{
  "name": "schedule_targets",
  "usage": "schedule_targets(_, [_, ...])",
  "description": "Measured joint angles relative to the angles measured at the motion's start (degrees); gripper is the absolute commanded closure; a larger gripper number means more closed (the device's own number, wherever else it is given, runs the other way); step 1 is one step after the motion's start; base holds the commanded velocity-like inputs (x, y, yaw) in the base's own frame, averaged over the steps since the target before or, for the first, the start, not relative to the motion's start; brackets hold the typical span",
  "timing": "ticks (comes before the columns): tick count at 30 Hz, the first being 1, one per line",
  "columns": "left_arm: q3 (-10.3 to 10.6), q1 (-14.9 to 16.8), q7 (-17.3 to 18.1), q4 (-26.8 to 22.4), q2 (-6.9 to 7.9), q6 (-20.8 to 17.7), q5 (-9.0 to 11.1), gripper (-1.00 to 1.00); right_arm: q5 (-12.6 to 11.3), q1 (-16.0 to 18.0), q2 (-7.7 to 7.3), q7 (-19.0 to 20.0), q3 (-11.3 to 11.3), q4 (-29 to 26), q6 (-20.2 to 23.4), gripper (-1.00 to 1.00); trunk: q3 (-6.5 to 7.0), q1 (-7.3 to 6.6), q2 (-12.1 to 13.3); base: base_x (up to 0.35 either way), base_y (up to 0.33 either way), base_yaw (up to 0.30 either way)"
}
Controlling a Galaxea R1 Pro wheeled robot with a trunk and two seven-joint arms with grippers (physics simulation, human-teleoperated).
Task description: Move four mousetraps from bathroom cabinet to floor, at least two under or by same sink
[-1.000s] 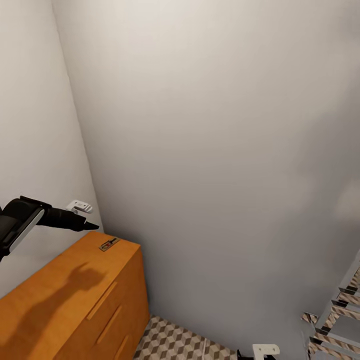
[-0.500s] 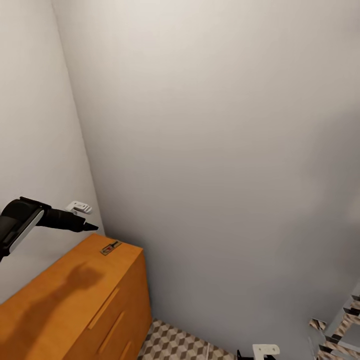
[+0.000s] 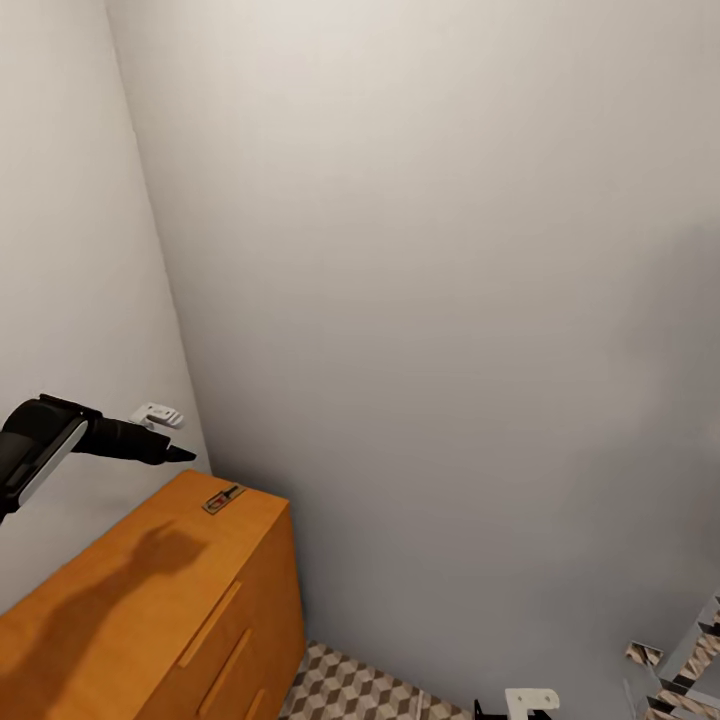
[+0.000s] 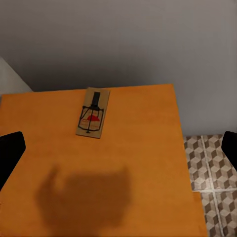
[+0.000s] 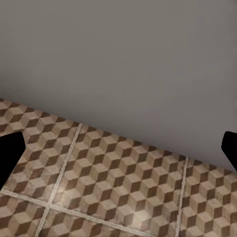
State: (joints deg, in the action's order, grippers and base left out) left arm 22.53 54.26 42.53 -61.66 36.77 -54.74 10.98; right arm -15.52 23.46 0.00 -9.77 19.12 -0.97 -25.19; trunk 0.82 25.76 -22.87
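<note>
We are facing a bare grey wall corner (image 3: 420, 300), and across the last second the whole picture has been sliding: the ladder-like chrome rail (image 3: 690, 660) at the lower right is slipping out toward the edge while the cabinet (image 3: 150, 600) is sitting a little lower and further in, so we judge that it is our head or base that is turning toward the cabinet, not the furniture moving. The bathroom floor (image 5: 118, 182) with its cube-pattern tiles is showing beyond the cabinet's end and beneath our right hand (image 5: 118, 143), whose two dark fingertips are standing wide apart at the frame edges with nothing between them. Our left hand (image 3: 165, 450) is staying stretched out above the far end of the cabinet top, barely shifting against the cabinet; in the left wrist view its fingertips are likewise spread wide and empty. One mousetrap (image 4: 93, 112) is lying flat on the orange surface near the back wall, ahead of that hand and untouched. For the task, this means we are lining up for a pick: the trap is in reach, but the hand is not yet lowering onto it.
</note>
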Motion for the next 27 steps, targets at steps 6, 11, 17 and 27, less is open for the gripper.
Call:
schedule_targets(6, [0.61,0.00,-0.04,0.42,0.00,0.03,-0.04,-1.00,-0.01,0.01,0.00,0.00,-0.02,0.00,-0.01,-1.00,0.00,0.00,0.00,0.001,0.001,0.000])
schedule_targets(11, [1.58,0.00,-0.07,0.65,0.00,0.07,-0.08,-1.00,0.01,0.00,0.00,0.00,-0.02,0.00,-0.01,-1.00,0.00,0.00,0.00,0.010,0.000,0.000])
schedule_targets(17, [2.24,0.00,-0.12,0.80,0.00,0.09,-0.10,-1.00,0.00,0.02,0.00,0.00,-0.02,0.00,-0.01,-1.00,0.00,-0.01,0.00,0.086,0.000,0.000])
schedule_targets(27, [2.60,0.00,-0.13,0.80,-0.15,0.09,-0.11,-1.00,0.01,0.00,0.04,0.02,0.00,-0.01,0.03,-1.00,0.00,0.00,0.00,0.095,0.000,0.000])
